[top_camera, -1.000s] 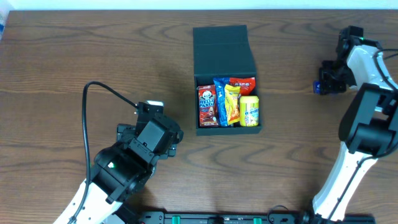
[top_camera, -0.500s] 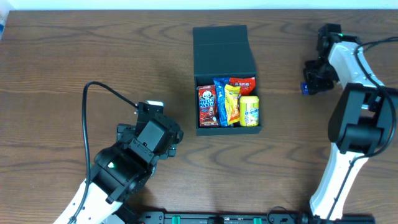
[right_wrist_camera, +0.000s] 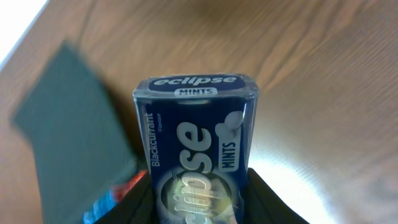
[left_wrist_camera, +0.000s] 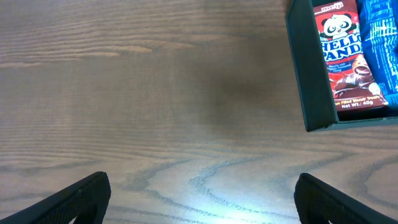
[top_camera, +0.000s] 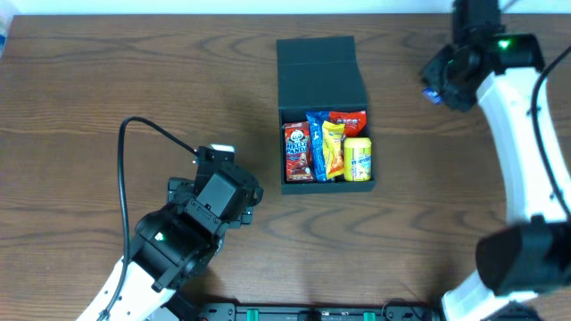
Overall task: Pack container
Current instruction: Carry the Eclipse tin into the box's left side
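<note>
**Right pincer (right_wrist_camera: 198, 202) holds mint tin (right_wrist_camera: 196, 137), well off from the box (top_camera: 321, 71)**

Its fingers are drawn in narrow on the tin's lower sides, holding the blue Eclipse pack upright and off the table (top_camera: 134, 71). Left pincer (left_wrist_camera: 205, 208) hangs wide open and empty over bare wood, near the box's front left corner.

The box sits mid-table with its lid flapped open to the far side. Its tray already holds a Hello Panda packet (top_camera: 297, 152), a blue packet (top_camera: 315, 143), a yellow packet (top_camera: 333, 147), a yellow tub (top_camera: 358, 159) and a red packet (top_camera: 348, 120). Packing looks well along. The tin seems to be the piece left to go in, and the lid probably has to be shut after that.

Seen from overhead, the box lies well apart from the tin-holding pincer, to its left and nearer the robot. In the wrist view the dark lid shows left of the tin, with a corner of the packets below it.
</note>
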You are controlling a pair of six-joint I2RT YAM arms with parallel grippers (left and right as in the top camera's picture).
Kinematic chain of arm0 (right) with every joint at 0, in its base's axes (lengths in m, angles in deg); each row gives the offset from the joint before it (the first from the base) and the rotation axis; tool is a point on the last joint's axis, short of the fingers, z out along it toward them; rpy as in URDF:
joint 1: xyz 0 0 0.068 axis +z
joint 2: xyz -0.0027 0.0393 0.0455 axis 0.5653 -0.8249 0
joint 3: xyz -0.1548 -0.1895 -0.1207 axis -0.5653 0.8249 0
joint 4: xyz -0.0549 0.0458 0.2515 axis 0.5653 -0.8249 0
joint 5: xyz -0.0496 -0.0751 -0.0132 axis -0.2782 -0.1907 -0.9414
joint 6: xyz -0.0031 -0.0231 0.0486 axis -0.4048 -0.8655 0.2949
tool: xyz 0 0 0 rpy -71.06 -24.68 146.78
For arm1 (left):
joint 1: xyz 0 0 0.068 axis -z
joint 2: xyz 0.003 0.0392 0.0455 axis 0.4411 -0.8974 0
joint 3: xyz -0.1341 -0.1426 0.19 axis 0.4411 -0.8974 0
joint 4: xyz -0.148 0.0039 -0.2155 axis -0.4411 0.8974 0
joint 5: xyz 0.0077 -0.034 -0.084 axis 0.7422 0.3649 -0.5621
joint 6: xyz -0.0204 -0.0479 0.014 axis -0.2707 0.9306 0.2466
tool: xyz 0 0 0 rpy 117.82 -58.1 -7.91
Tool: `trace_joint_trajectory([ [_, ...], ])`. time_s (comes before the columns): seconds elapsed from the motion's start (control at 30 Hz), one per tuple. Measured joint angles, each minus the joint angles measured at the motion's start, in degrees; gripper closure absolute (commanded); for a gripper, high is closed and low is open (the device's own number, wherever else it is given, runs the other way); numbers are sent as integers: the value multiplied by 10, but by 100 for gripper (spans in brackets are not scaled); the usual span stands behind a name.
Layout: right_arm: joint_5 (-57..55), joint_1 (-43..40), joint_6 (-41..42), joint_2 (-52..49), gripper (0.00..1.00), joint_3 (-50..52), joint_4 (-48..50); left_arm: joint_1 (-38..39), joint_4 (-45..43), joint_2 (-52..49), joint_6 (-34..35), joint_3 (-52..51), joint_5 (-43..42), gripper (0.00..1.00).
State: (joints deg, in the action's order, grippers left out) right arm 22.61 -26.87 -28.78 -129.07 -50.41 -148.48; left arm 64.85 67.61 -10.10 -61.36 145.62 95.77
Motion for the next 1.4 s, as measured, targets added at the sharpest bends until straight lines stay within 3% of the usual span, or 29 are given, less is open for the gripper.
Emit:
trace_joint_trajectory([
  [0.27, 18, 202, -69, 48, 99, 0, -43, 0, 1, 0, 0, 0, 0, 5],
  [0.53, 28, 282, -63, 6, 99, 0, -15, 0, 1, 0, 0, 0, 0, 5],
  [0.9, 50, 305, -53, -125, 99, 0, 16, 0, 0, 0, 0, 0, 0, 5],
  [1.2, 73, 306, -64, -142, 99, 49, 124, 0, 0, 0, 0, 0, 0, 5],
  [1.4, 97, 306, -67, -143, 98, 107, 135, 0, 0, 0, 0, 0, 0, 5],
])
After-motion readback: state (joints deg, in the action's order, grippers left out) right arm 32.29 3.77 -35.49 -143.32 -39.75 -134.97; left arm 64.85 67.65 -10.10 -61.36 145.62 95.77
